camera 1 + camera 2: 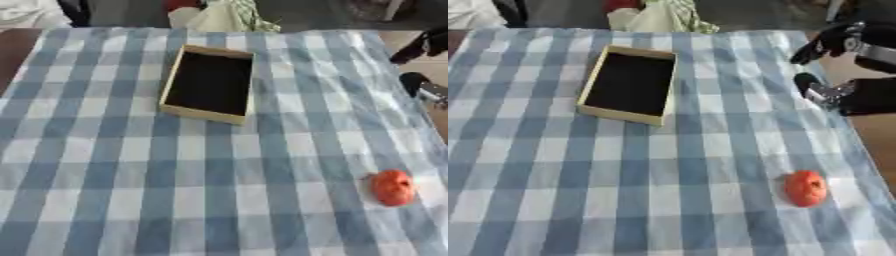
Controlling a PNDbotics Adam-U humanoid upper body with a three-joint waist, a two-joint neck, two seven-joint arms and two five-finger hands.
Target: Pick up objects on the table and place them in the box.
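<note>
**Reaching for the one red object on the near right**

The right hand point(833, 42) is hanging over the far right edge of the table point(535, 200), well apart from anything it needs to take. Its dark fingers are showing against a dark arm, and they are spread apart. The left hand is not showing in either view.

The red object point(805, 188), rounded and roughly apple-shaped, is lying on the blue-and-white checked cloth at the near right, close to the table's right edge. The box point(213, 116), shallow with pale walls and a dark inside, is sitting open toward the far centre-left, well apart from the red object.

Judging from this layout, the step in hand is the approach. To do it well, the right hand is best coming toward the near side along the right edge and descending from above, fingers opening wide enough to pass on both sides of the rounded body. Closing low around its widest part should be keeping it from rolling toward the edge. The carry then is going far and left, with release inside the box walls rather than over the rim.

Counting: one red object, one box, one hand in view. Nothing is showing inside the box.
</note>
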